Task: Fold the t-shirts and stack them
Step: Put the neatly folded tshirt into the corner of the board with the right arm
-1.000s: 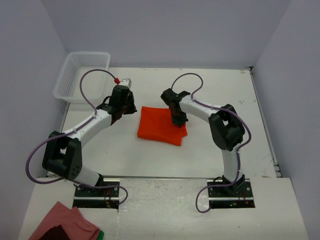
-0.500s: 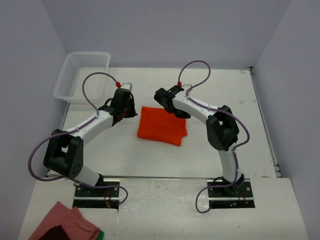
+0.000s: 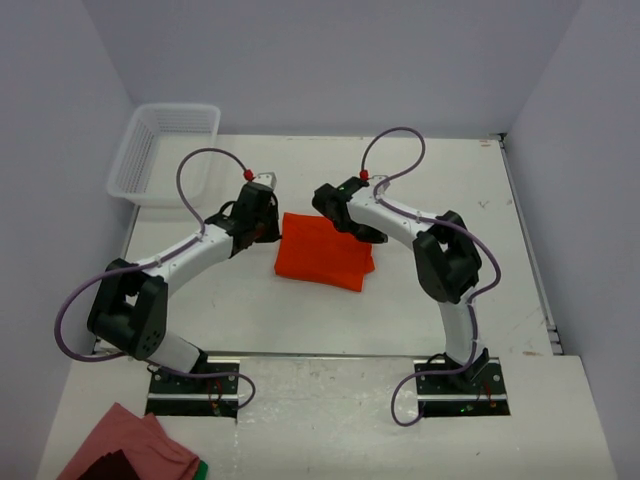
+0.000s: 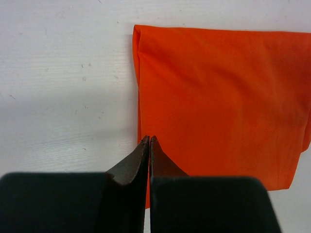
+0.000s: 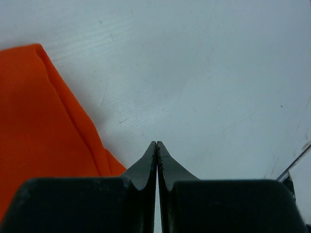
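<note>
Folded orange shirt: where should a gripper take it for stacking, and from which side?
Probably the left edge of the t-shirt, coming low from the left, where the shut left gripper sits. In the left wrist view that edge looks like a rounded fold, layers together, so one pinch should catch all layers.

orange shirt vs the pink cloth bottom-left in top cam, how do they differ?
Colour: the orange shirt is bright orange-red, the pink cloth dusty rose. Pose: the orange shirt lies folded into a flat rectangle, the pink cloth sits rumpled. View: the orange shirt shows almost whole, the pink cloth is cut off by the frame edge. Both are soft fabric.
</note>
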Tool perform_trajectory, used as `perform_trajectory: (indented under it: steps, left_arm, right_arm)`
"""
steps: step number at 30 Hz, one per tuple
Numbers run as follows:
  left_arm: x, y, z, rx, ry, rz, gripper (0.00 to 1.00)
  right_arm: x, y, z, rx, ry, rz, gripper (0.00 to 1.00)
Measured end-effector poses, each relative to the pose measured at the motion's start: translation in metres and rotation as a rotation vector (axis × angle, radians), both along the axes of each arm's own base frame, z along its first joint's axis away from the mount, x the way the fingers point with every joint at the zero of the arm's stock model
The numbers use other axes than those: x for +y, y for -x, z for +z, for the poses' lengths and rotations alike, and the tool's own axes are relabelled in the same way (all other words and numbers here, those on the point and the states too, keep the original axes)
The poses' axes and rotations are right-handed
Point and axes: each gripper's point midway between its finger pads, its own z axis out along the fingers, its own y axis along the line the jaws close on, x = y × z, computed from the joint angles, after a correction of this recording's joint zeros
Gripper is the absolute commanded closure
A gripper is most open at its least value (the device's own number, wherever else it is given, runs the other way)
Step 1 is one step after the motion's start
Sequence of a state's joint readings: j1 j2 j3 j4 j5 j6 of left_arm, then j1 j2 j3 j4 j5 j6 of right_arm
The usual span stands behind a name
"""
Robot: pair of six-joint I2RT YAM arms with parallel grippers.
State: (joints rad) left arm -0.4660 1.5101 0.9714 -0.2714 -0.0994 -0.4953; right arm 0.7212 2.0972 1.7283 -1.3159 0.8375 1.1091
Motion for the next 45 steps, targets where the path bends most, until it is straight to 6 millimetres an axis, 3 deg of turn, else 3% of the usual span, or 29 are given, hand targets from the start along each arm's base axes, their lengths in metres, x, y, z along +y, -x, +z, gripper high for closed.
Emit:
perform_trajectory:
  steps: [3,4,5,6,8,9,14,20,27,37,45]
  left_arm:
    - [-0.002,0.005,-0.003,0.008,-0.003,-0.010,1.00]
    - [-0.002,0.007,-0.005,0.012,-0.004,-0.012,1.00]
    - [-0.002,0.009,-0.007,0.018,-0.006,-0.014,1.00]
    - [-0.001,0.011,-0.009,0.023,-0.007,-0.015,1.00]
    - [-0.001,0.014,-0.013,0.034,-0.008,-0.019,1.00]
    - [-0.001,0.015,-0.014,0.038,-0.007,-0.023,1.00]
    - [-0.002,0.019,-0.019,0.051,-0.001,-0.035,1.00]
    - [-0.005,0.024,-0.027,0.069,0.005,-0.049,1.00]
    - [-0.011,0.027,-0.038,0.091,0.001,-0.070,1.00]
    - [-0.004,0.042,-0.076,0.161,-0.041,-0.069,1.00]
    - [-0.003,0.041,-0.080,0.145,-0.034,-0.047,1.00]
  right_arm:
    - [-0.008,0.018,-0.008,0.082,-0.033,0.053,1.00]
    - [-0.009,0.024,-0.009,0.099,-0.063,0.072,0.96]
    - [-0.009,0.029,-0.011,0.110,-0.117,0.092,0.89]
    - [-0.011,0.033,-0.009,0.120,-0.167,0.109,0.72]
    - [-0.011,0.033,-0.002,0.105,-0.288,0.149,0.59]
    - [-0.013,0.032,0.002,0.091,-0.338,0.163,0.41]
    - [-0.009,0.018,0.015,0.024,-0.519,0.266,0.20]
    - [0.017,0.022,-0.008,0.090,-0.716,0.404,0.14]
    - [0.019,0.027,-0.035,0.139,-0.966,0.423,0.08]
    - [0.031,0.029,-0.046,0.155,-1.195,0.466,0.07]
    - [0.036,0.030,-0.054,0.169,-1.234,0.470,0.06]
